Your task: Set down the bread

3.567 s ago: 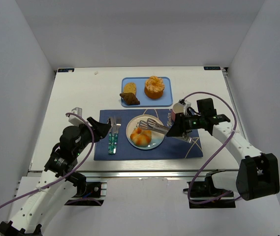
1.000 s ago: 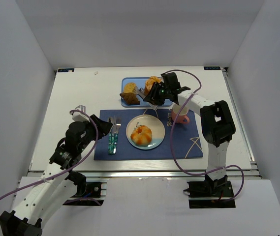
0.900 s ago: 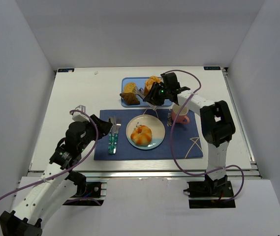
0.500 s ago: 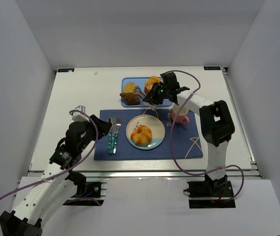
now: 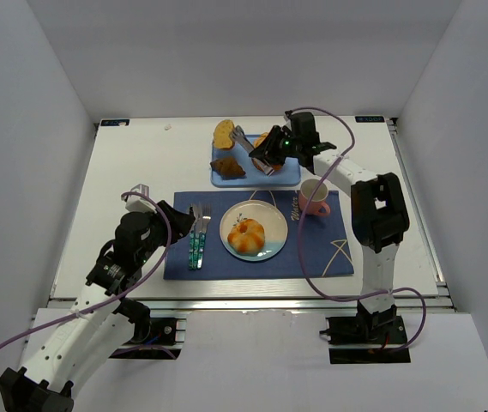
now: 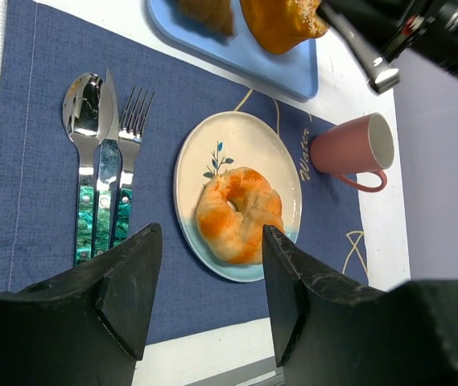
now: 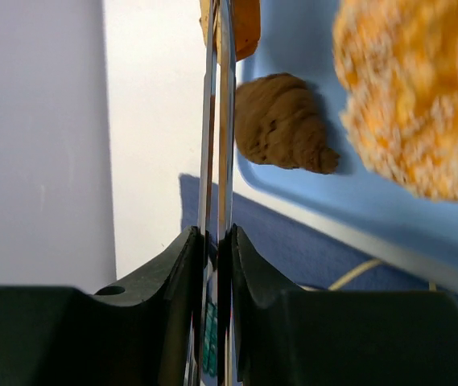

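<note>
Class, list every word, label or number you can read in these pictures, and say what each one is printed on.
"Water": white cursive on the blue placemat, beside the pink mug, clearest in the left wrist view and probably read correctly.
Left label at the far edge of the white table: too small to read.
Right label at the same edge: too small to read.
No other text is readable.
</note>
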